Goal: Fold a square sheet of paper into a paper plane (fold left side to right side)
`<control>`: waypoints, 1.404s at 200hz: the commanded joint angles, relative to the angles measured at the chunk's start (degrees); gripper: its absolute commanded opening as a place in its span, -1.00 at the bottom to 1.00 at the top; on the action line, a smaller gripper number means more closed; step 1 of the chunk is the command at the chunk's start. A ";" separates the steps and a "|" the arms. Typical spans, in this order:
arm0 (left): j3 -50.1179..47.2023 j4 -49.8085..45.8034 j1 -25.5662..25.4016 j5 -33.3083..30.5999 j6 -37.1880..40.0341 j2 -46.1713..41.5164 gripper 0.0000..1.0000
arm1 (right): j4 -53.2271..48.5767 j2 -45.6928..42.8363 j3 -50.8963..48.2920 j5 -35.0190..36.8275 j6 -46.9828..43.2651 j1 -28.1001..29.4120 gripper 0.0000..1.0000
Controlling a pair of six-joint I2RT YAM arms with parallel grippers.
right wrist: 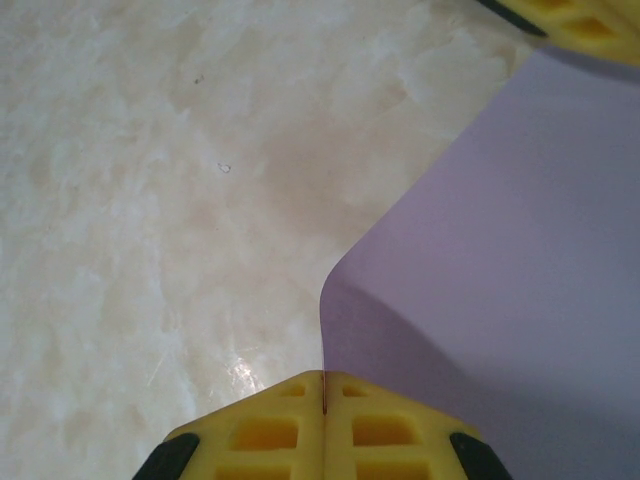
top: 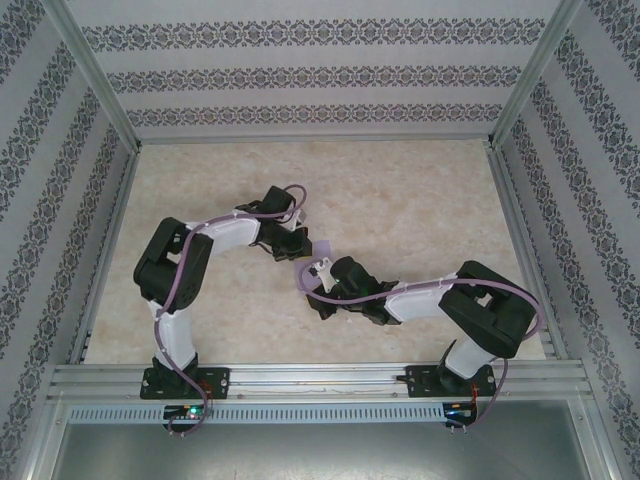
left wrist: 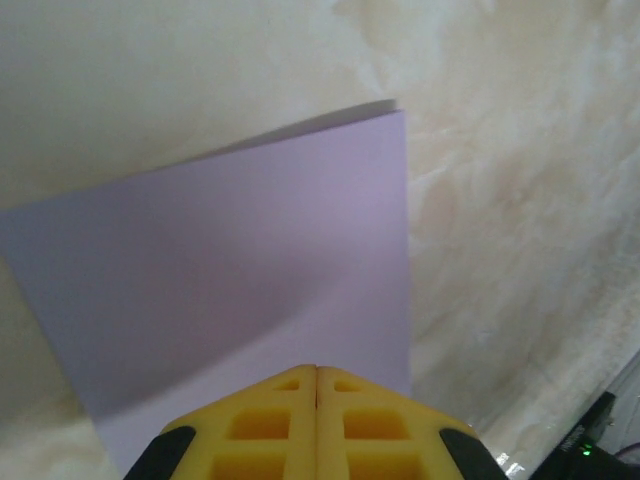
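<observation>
Since a left-to-right fold needs the paper lifted off the surface, both arms reach to the middle of the overhead view and share the square sheet of paper [left wrist: 250,290] between them. There only a small lavender patch shows between the two wrists.

The left gripper [left wrist: 317,372], at the bottom centre of its wrist view, has its yellow fingers pressed together on the sheet's near edge. The paper spreads from them into the upper half of that frame, smooth. A shadow lies on the table [top: 420,190] beyond its far edge, the mark of a raised sheet.

The right gripper [right wrist: 323,380], at the bottom centre of its own view, is likewise pressed together. The sheet's curling edge runs down into the seam between the fingers, so it is probably pinching that edge, though the contact itself is hidden. From there the paper fills the right of the frame, up to the other gripper's yellow finger in the upper right corner.

Gripping two separate edges would stop so thin a sheet from flopping as one side is carried over. No crease shows, so I judge the fold not yet made.
</observation>
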 commanded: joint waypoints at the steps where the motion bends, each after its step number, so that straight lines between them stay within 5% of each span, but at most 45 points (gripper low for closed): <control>1: 1.99 -3.22 -0.66 -0.41 3.94 2.03 -0.93 | 3.49 0.92 -0.85 -3.09 2.42 -0.80 -1.00; 121: -1.03 -2.60 -0.79 -7.55 4.48 6.14 -1.00 | 4.08 1.68 -1.55 -5.94 8.43 -6.24 -1.00; 281: -0.96 -3.04 -0.77 -8.53 4.16 6.05 -1.00 | -2.34 0.37 0.26 -2.59 7.85 -11.39 -1.00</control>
